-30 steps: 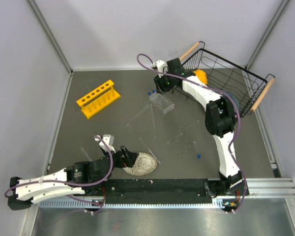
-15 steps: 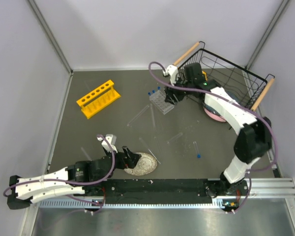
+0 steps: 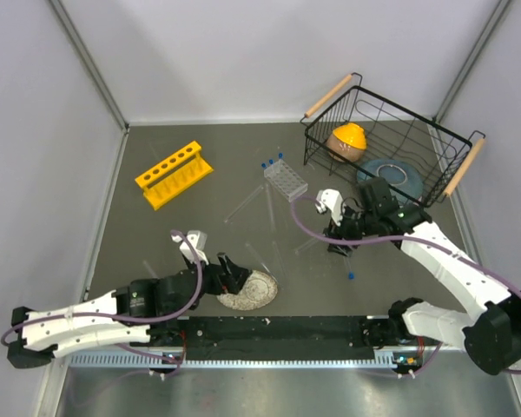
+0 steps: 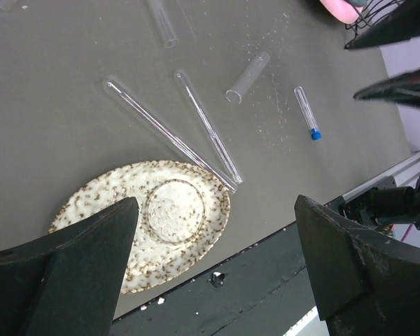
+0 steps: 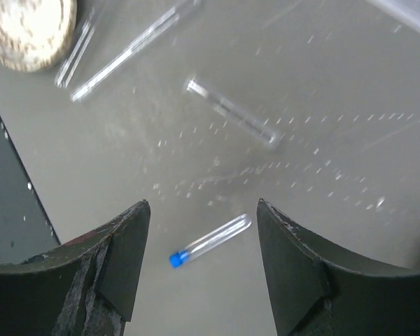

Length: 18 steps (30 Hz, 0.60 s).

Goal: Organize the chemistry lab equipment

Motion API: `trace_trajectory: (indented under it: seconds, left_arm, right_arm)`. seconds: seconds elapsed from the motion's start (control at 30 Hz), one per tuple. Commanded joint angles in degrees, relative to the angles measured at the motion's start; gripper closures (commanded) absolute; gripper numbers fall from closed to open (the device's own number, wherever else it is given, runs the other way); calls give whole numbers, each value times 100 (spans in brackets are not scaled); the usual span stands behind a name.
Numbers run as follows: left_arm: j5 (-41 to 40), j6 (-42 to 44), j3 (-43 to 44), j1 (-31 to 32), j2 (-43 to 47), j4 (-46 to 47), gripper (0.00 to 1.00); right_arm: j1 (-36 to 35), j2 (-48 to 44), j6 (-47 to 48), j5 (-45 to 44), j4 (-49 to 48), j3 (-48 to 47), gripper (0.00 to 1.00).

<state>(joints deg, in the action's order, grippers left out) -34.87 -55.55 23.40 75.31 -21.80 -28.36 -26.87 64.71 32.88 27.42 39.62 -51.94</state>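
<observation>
A yellow six-hole rack (image 3: 174, 174) stands at the back left. A small clear rack (image 3: 285, 180) with blue-capped vials stands at the back middle. Long clear test tubes (image 3: 243, 204) (image 4: 169, 131) lie loose on the table. One blue-capped vial (image 3: 348, 264) (image 5: 210, 241) lies flat below and between the fingers of my right gripper (image 3: 337, 241) (image 5: 203, 204), which is open, empty and hovering above it. A short open tube (image 5: 231, 112) lies beyond it. My left gripper (image 3: 234, 278) (image 4: 215, 203) is open and empty over the back-left edge of the speckled disc (image 4: 154, 224).
A black wire basket (image 3: 434, 165) with an orange-yellow object and a blue dish stands at the back right. The speckled disc (image 3: 247, 291) lies by the table's near edge. The black front rail (image 4: 266, 280) runs just below the left gripper.
My right arm has swung from the clear rack at the back down to the near middle, above the blue-capped vial. The left arm has barely moved.
</observation>
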Motion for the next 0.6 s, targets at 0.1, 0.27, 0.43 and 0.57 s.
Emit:
trace_trajectory:
  seconds: [0.1,0.27,0.43,0.57]
  left_arm:
    - [217,439,674,-165,-886,-91,1]
    - [577,668,903,-359,-1493,67,1]
    - [1026,747,834,-666,-1862,444,1]
    - [1272,730,701,-781,-2012,892,1]
  right_arm:
    - [-29,-565,254,-693,327,799,36]
    - [-29,-547,271,-905,450,1090,36]
    - [-29,-389,140,-730,486,1230,36]
    - [-20,-99,69,-966,451,1231,36]
